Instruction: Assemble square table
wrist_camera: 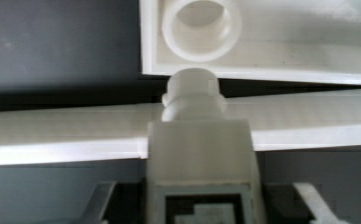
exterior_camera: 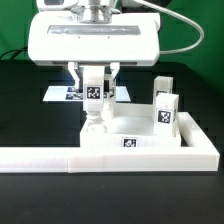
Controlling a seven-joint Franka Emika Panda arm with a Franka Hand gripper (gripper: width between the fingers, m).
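Gripping a leg [exterior_camera: 95, 98] between its two fingers, the gripper [exterior_camera: 94, 84] is hanging above the slab [exterior_camera: 130, 137], pinching the tagged block with its tag facing the exterior camera. The leg's rounded lower end is pointing down at the slab's corner on the exterior view's left, and whether it is touching the slab cannot be told. In the wrist view the leg [wrist_camera: 196, 130] is running out toward a round socket [wrist_camera: 202, 14] in the slab's [wrist_camera: 283, 45] corner, its tip lying just short of that hole. The slab is sitting inside the angle of the barrier [exterior_camera: 100, 158], against its long wall. Two more legs [exterior_camera: 165, 107] are standing upright at the slab's two corners on the exterior view's right. The marker board [exterior_camera: 62, 96] is lying flat behind the gripper.
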